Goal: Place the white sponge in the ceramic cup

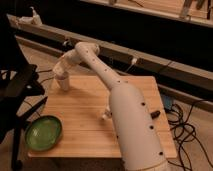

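Note:
My white arm (127, 112) reaches from the lower right across the wooden table (85, 105) to its far left corner. The gripper (61, 71) points down right over a pale upright ceramic cup (64, 84) that stands near the table's far left edge. The gripper's tip meets or hides the top of the cup. A small white object (106, 115) lies mid-table just beside my arm; I cannot tell whether it is the white sponge. Whether anything is in the gripper is hidden.
A green bowl (43, 132) sits on the table's front left corner. A small dark object (155, 114) lies near the right edge. A black chair (15, 90) stands at the left. Cables (187, 130) lie on the floor at the right. A long rail (150, 62) runs behind the table.

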Action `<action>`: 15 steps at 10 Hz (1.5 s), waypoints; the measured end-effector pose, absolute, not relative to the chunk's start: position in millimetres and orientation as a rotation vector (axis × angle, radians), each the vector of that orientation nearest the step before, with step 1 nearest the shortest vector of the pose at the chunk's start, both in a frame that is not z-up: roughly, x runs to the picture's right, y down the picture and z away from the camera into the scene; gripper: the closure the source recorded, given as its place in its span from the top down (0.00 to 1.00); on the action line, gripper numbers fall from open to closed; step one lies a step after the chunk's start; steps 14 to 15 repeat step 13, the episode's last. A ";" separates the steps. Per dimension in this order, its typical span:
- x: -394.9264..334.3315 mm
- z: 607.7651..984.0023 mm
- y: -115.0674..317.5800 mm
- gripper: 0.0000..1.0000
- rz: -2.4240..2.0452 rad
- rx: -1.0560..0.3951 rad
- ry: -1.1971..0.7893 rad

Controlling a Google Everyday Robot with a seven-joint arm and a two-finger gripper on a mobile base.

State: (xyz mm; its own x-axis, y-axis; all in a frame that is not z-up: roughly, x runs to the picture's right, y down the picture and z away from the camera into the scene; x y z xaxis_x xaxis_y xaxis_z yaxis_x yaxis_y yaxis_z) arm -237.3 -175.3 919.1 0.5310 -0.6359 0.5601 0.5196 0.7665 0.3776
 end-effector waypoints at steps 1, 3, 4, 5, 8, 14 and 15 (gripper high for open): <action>-240.1 918.9 -176.4 0.27 -0.699 0.174 -0.734; -245.9 923.1 -173.2 0.43 -0.705 0.174 -0.727; -243.3 924.9 -173.7 0.53 -0.703 0.175 -0.718; -243.1 926.1 -173.2 0.62 -0.702 0.175 -0.713; -244.1 926.6 -173.9 0.80 -0.699 0.179 -0.694; -245.0 928.4 -171.3 0.42 -0.697 0.179 -0.687; -245.0 928.4 -171.3 0.42 -0.697 0.179 -0.687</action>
